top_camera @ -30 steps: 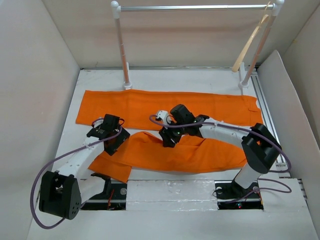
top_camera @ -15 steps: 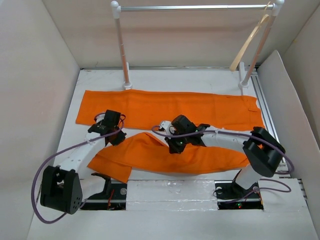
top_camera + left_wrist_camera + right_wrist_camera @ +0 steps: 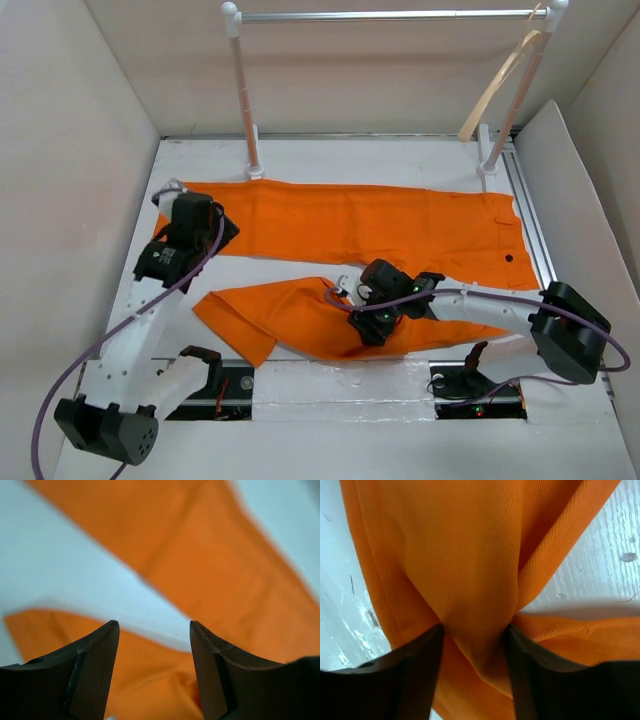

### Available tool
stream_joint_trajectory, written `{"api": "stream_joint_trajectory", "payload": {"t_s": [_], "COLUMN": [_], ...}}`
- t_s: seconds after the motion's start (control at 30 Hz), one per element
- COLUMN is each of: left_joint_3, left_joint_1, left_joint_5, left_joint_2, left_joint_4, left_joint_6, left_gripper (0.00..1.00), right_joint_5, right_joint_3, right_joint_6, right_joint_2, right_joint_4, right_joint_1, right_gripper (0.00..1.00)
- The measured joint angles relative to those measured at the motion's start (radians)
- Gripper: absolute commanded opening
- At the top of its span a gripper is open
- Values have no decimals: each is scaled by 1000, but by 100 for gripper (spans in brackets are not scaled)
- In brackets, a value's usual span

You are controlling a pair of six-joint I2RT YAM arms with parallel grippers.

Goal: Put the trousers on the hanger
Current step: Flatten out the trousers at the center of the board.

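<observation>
The orange trousers (image 3: pixel 360 220) lie flat on the white table. The far leg is spread out across it, with the waistband and small dark button (image 3: pixel 508 260) at the right. The near leg (image 3: pixel 280 310) lies crumpled towards the front. My right gripper (image 3: pixel 370 322) is low on the near leg. In the right wrist view (image 3: pixel 475 627) its jaws stand open around a thick fold of the orange cloth (image 3: pixel 470 555). My left gripper (image 3: pixel 200 222) is open and empty, raised over the left end of the far leg; it holds nothing in the left wrist view (image 3: pixel 154 625). The beige hanger (image 3: pixel 495 85) hangs at the rack's right end.
A rack with pinkish-brown posts (image 3: pixel 240 90) and a silver bar (image 3: pixel 390 15) stands at the back of the table. White walls enclose the left, right and back. The arm bases sit at the near edge.
My right gripper moved towards the near right, dragging the near leg with it. My left gripper left the near leg and moved up and to the far left.
</observation>
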Motion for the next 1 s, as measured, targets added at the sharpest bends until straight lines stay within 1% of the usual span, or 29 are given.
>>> {"api": "stream_joint_trajectory", "payload": {"t_s": [0.03, 0.1, 0.13, 0.17, 0.2, 0.23, 0.27, 0.3, 0.37, 0.43, 0.5, 0.6, 0.67, 0.73, 0.77, 0.8, 0.83, 0.87, 0.9, 0.93, 1.0], "left_joint_3": [-68, -194, -246, -286, -312, -328, -338, -344, -360, -384, -408, -436, -451, -460, -461, -461, -461, -461, -461, -460, -460], "left_joint_1": [10, 21, 21, 21, 21, 21, 21, 21, 21, 21, 21, 21, 19, 18, 18, 18, 18, 18, 18, 18, 13], "left_joint_5": [10, 31, 42, 52, 61, 68, 77, 85, 94, 98, 103, 115, 118, 121, 122, 122, 121, 121, 120, 120, 118], "left_joint_2": [-3, 13, 24, 27, 27, 24, 21, 17, 3, -11, -20, -28, -50, -87, -100, -111, -114, -112, -104, -90, -45], "left_joint_4": [-12, -20, -32, -44, -52, -62, -62, -59, -48, -50, -60, -80, -93, -101, -104, -103, -103, -103, -103, -103, -102], "left_joint_6": [-5, -17, -22, -29, -35, -42, -50, -61, -87, -128, -167, -219, -259, -297, -312, -325, -336, -344, -349, -352, -354], "left_gripper": [58, 58, 62, 62, 66, 69, 70, 73, 77, 80, 80, 79, 75, 72, 71, 71, 69, 68, 67, 67, 67], "right_joint_5": [0, 2, 3, 3, 4, 4, 12, 23, 42, 59, 77, 102, 119, 135, 140, 145, 148, 150, 151, 152, 151], "right_joint_3": [4, 52, 91, 138, 149, 251, 314, 373, 468, 525, 551, 552, 550, 542, 541, 537, 531, 525, 518, 510, 496], "right_joint_6": [-2, -13, -20, -26, -26, -38, -45, -51, -53, -52, -50, -41, -31, -16, -9, -5, 0, 5, 12, 15, 24], "right_joint_2": [-2, -1, 3, 9, 11, 42, 72, 107, 188, 277, 364, 460, 497, 503, 500, 497, 494, 492, 489, 488, 484], "right_joint_4": [-22, -81, -104, -117, -119, -126, -122, -109, -64, -23, 5, 12, 9, 13, 16, 27, 39, 48, 56, 66, 82], "right_joint_1": [0, 0, -1, -1, -1, -2, -3, -5, -16, -41, -68, -97, -104, -104, -103, -102, -101, -101, -101, -100, -100], "right_gripper": [63, 63, 63, 63, 62, 61, 60, 60, 59, 59, 58, 53, 46, 43, 40, 31, 18, 15, 10, 0, 0]}}
